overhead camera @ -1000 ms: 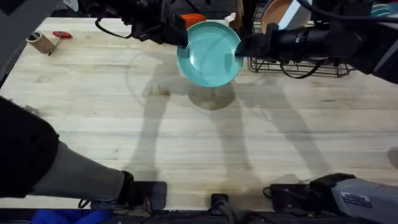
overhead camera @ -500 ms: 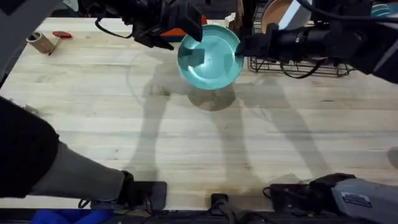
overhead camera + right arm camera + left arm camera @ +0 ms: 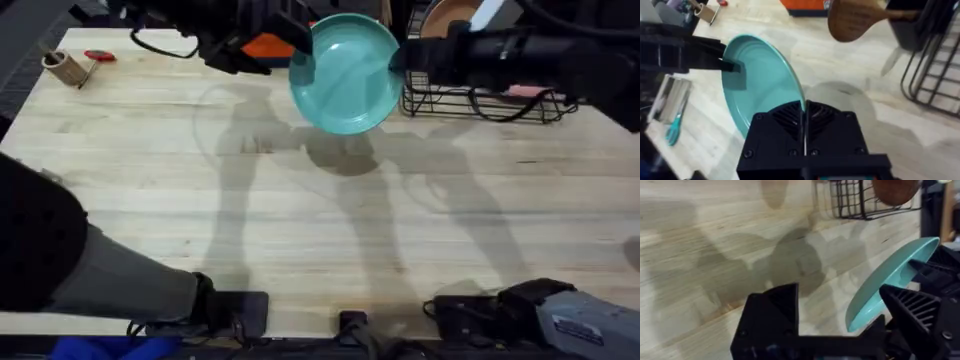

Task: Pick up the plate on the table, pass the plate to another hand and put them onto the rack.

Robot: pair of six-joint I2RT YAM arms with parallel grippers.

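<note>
plate (image 3: 347, 73) pinched in right hand (image 3: 398, 62), above table (image 3: 300, 220)

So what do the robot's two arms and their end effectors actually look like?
Both arms are black. The left end effector has angular matte-black fingers, one showing a ribbed inner face. The right end effector has a blocky black body with ribbed pads. A thin black cable loops beside the left arm, and light grey housings sit at the bases.

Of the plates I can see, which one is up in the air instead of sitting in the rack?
The teal plate. The right hand pinches its rim and holds it above the table, while the peach plate stands in the black wire rack.
</note>
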